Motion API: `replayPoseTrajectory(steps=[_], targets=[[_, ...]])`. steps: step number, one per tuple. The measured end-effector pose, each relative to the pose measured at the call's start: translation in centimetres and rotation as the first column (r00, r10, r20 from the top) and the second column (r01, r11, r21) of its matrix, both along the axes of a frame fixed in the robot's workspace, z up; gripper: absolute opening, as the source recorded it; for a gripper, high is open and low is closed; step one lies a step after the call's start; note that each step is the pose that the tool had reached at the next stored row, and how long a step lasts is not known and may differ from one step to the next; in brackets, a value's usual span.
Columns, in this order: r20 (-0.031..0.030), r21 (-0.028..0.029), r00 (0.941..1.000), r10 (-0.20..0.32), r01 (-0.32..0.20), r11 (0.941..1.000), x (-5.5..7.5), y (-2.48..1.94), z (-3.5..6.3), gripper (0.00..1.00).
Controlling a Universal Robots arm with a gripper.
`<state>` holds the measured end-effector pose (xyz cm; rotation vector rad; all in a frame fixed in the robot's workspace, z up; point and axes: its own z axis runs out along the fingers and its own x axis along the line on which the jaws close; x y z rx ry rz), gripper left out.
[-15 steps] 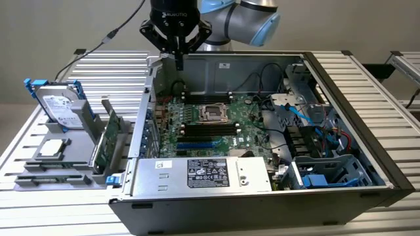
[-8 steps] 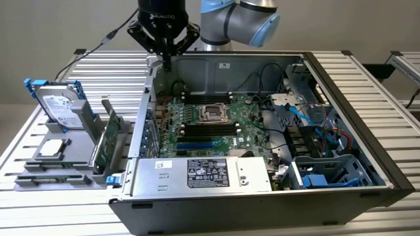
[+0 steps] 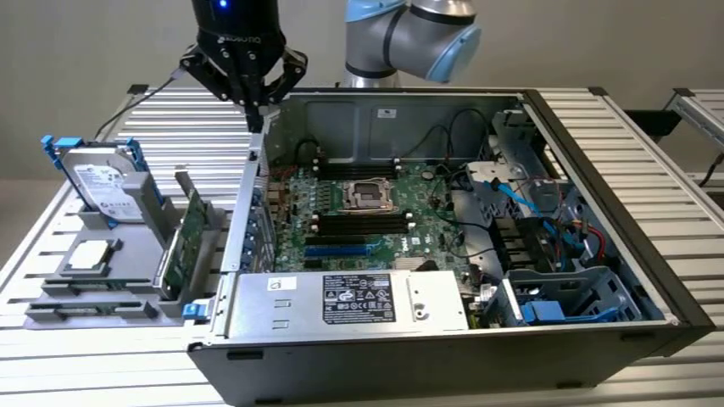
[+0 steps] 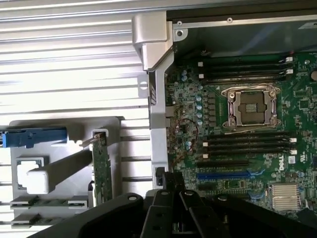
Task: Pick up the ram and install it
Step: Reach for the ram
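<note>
Tool (image 3: 258, 104), closed, hangs well apart from ram (image 3: 185, 246).

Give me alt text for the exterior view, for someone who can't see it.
A robot arm's shut pincer hangs above one side wall of an open computer case, whose motherboard shows black memory slots. On the exterior view's left, a grey holder carries the ram on edge and a hard drive.

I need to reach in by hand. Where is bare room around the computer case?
Free: the slatted table on the exterior view's right of the computer case, and the strip between the grey fixture and the near edge. Crowded: the fixture, with hard drive and expansion card, the case's inside, and its back corner under the end effector.
</note>
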<state>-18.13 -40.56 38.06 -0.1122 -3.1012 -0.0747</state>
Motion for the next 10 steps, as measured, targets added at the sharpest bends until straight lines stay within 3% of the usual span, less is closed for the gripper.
replayPoseTrajectory(steps=[10], targets=[[-0.0004, 0.0, 1.0, 0.007, -0.007, 1.0, -1.1, -1.65, -0.3, 0.11]])
